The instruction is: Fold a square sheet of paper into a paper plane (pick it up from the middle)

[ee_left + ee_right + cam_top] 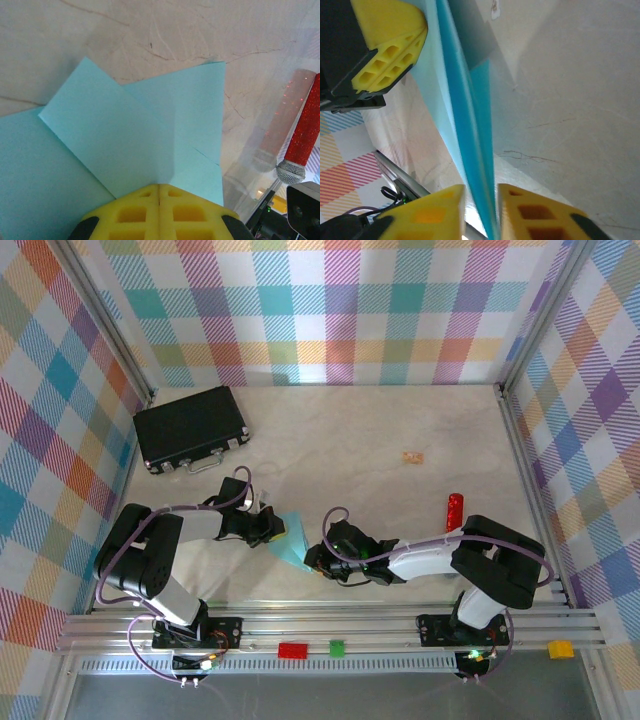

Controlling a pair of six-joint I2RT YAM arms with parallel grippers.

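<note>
Your table point(400, 420) carries a black case point(190, 427) lying flat out at 10 o'clock, close to the left arm. Near the table's 6 o'clock edge the two grippers meet over the square sheet of paper point(290, 546), which is lifted between them and already partly folded.

The left gripper point(272, 530) comes in from 9 o'clock. In its wrist view your left gripper point(159, 200) has its yellow fingers point(130, 215) pressed together, clamped on the sheet point(150, 130), whose two flaps fan out toward 12 o'clock.

The right gripper point(315, 560) reaches in from 3 o'clock. From its wrist, the right gripper point(480, 192) has the sheet point(470, 125) running edge-on between its fingers point(525, 215), with a sliver of light on one side. You cannot tell whether it pinches.

A red toy microphone point(455, 510) lies at 3 o'clock of the paper, near the right arm, and a small tan scrap point(412, 456) sits at 1 o'clock.
</note>
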